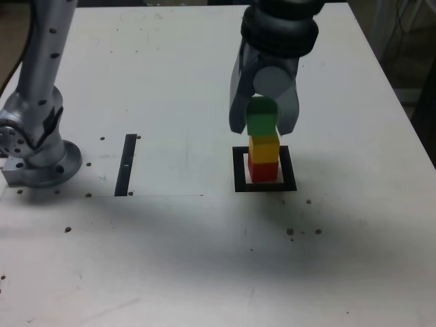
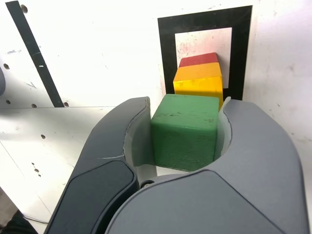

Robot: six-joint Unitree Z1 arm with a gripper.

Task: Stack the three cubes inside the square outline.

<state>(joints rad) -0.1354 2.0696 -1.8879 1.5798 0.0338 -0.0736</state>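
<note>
While the hand [image 1: 263, 122] grips the green cube [image 1: 261, 122] by two opposite sides, the cube hangs just above the yellow cube [image 1: 263, 148] and red cube [image 1: 262, 169], an upright column inside the square outline [image 1: 239, 170] on the desk [image 1: 170, 82]. The wrist view alone shows both fingers [image 2: 134, 141] pressed against the green faces.

white bench [image 1: 170, 75], speckled with small dark holes; narrow black strip [image 1: 126, 164] lying flat toward the exterior view's left; faint straight seam beside it.
</note>
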